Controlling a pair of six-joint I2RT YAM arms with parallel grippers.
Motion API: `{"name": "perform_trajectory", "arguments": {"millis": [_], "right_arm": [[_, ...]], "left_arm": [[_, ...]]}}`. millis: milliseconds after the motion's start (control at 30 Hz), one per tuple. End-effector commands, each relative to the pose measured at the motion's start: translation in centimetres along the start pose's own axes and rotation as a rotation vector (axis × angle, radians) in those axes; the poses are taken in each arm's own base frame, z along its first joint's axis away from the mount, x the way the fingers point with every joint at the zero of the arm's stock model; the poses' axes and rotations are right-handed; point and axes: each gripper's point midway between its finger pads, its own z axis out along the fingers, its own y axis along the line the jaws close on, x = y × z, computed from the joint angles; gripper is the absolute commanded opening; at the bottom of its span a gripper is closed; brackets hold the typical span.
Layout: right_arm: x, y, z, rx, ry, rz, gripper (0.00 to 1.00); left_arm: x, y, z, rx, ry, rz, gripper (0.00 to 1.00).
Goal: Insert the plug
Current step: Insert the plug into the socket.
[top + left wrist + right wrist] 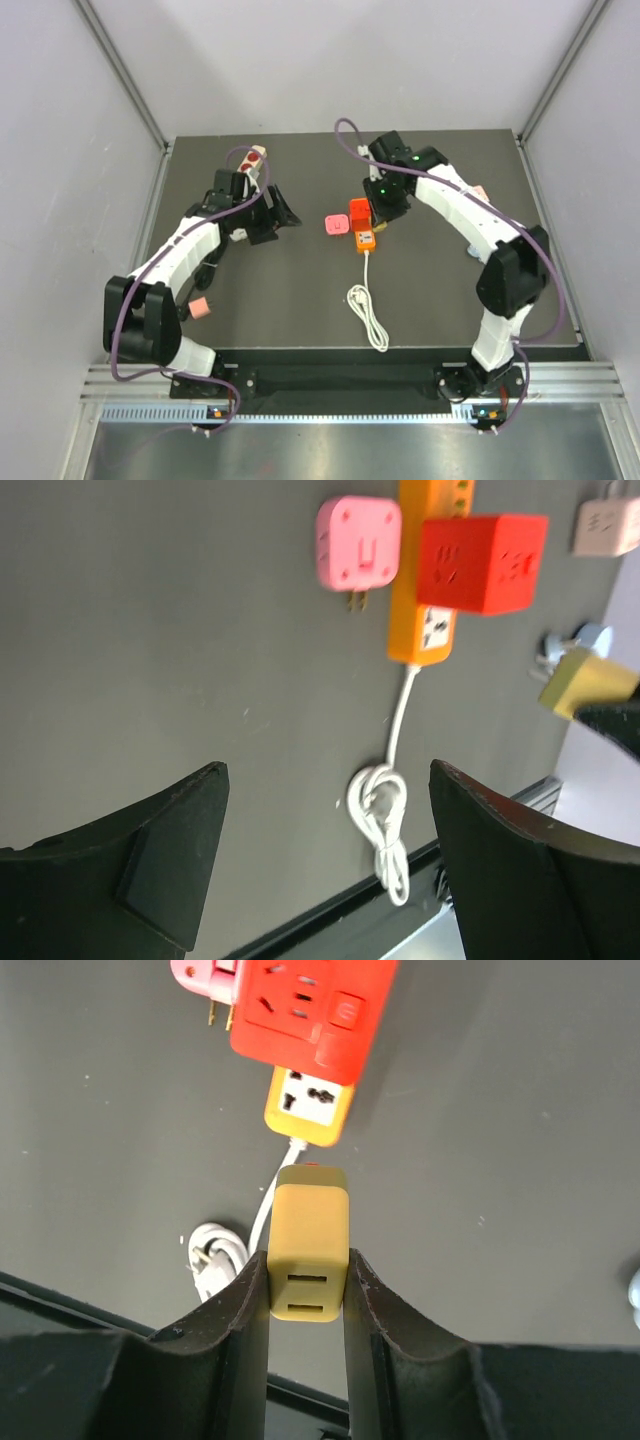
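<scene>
The red cube plug (357, 212) sits on top of the orange power strip (364, 239) at mid-table; it also shows in the left wrist view (482, 562) and the right wrist view (305, 1005). One socket of the strip (307, 1105) is uncovered at its near end. My right gripper (308, 1290) is shut on a mustard-yellow USB charger block (310, 1245), held well above the table a little short of the strip's end. My left gripper (330, 860) is open and empty, well to the left of the strip (420, 630).
A pink adaptor (335, 225) lies against the strip's left side. The strip's coiled white cable (368, 315) runs toward the front edge. A white strip with red sockets (255, 160) lies at the back left, and a small pink block (198, 307) at the front left.
</scene>
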Motion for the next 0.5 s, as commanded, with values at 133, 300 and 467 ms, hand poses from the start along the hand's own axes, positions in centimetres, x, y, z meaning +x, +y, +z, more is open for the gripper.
{"name": "perform_trajectory", "arguments": {"millis": [133, 300, 467], "right_arm": [[-1.8, 2.3, 2.8, -0.003, 0.037, -0.051, 0.0], [-2.3, 2.5, 5.3, 0.034, 0.084, -0.048, 0.0], [-1.8, 2.4, 7.2, 0.068, 0.127, -0.046, 0.0]], "left_arm": [[0.9, -0.6, -3.6, 0.003, -0.029, 0.114, 0.86], [0.7, 0.4, -4.1, -0.046, -0.067, 0.146, 0.86], [1.2, 0.4, -3.8, -0.031, -0.046, 0.14, 0.86]]}}
